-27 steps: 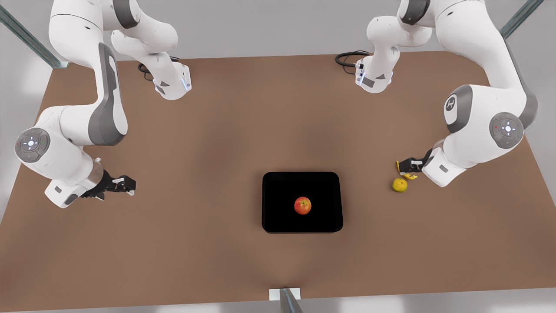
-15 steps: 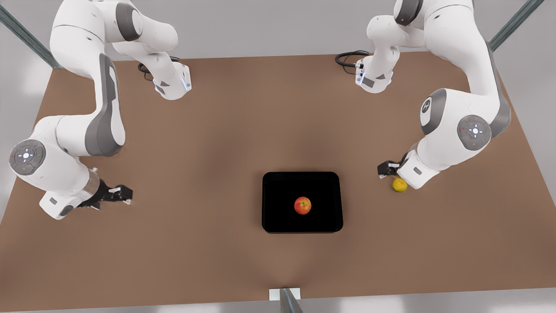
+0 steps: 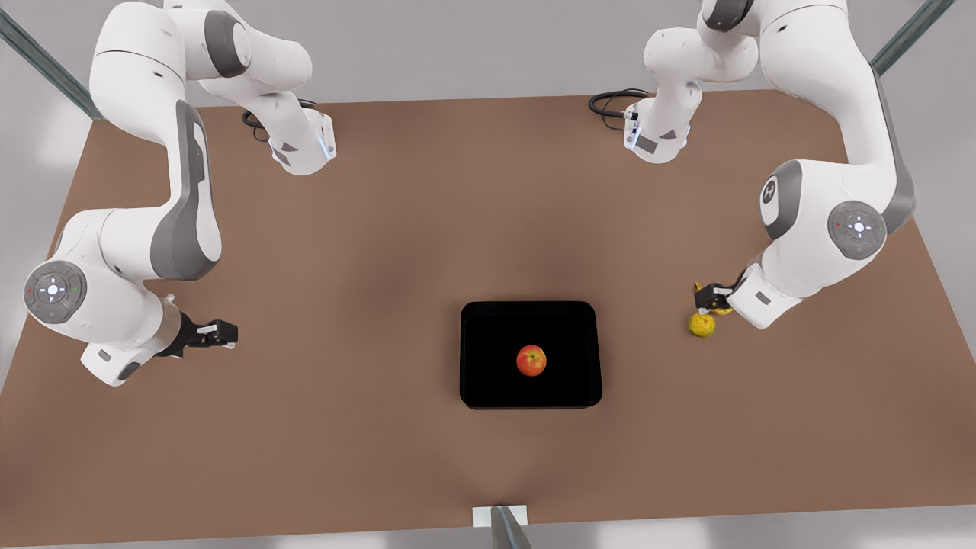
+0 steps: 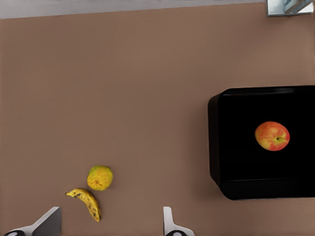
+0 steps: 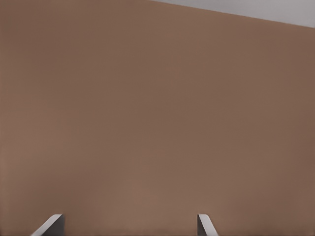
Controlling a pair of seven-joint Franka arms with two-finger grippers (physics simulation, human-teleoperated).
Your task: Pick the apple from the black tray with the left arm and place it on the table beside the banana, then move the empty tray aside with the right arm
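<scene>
The apple (image 3: 531, 361) sits mid-tray in the black tray (image 3: 488, 381), lower centre of the front view, ungrasped. The left gripper (image 3: 709, 297), fingers spread, hovers at right over the banana (image 4: 87, 201) and yellow-green fruit (image 3: 701, 325), so a careless sweep could knock them; the right gripper (image 3: 221, 333), fingers spread, waits at left above bare bench (image 3: 343, 427).

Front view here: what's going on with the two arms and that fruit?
Nothing is held yet. The apple sits in the black tray mid-table. The left gripper, open, hovers over the banana and a round yellow-green fruit on the front view's right, apart from the tray. The right gripper, open, waits over bare table on the front view's left.
</scene>
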